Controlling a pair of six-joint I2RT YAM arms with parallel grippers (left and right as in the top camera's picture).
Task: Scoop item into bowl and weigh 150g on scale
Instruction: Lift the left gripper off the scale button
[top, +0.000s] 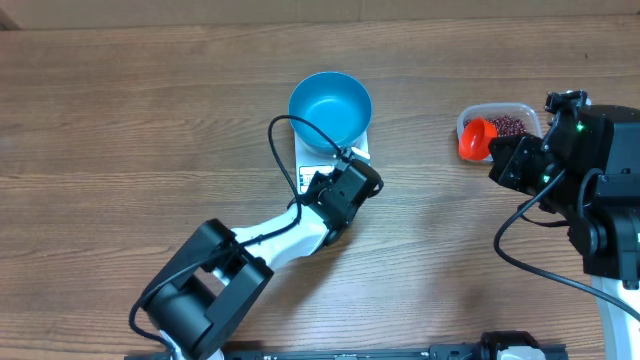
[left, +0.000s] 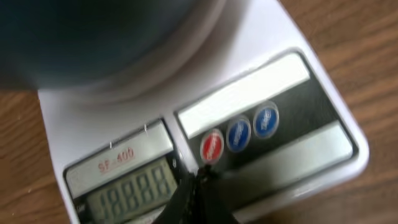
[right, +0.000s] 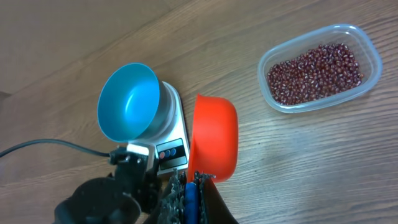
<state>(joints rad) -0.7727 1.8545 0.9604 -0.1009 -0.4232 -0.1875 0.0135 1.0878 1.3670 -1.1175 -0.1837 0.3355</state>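
- The left gripper (left: 198, 186), closed and empty, is resting its dark tips by the flat white scale's (left: 261, 43) round buttons.
- The right gripper (right: 191, 182) is pinching the smooth orange-red scoop (right: 214, 134).
- The round blue bowl (right: 127, 102) is sitting on the scale.
- Small oval maroon beans (right: 314, 71) are lying in the clear tub (right: 371, 50).

The brown wooden table (right: 311, 162) carries the white scale (right: 175, 121) and, well apart, a clear tub (right: 281, 106).

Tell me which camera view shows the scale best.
Left wrist view: the scale fills the frame, display and three buttons close up. Overhead, only a sliver shows between the bowl and the left gripper. The right wrist view shows it small, partly behind that gripper.
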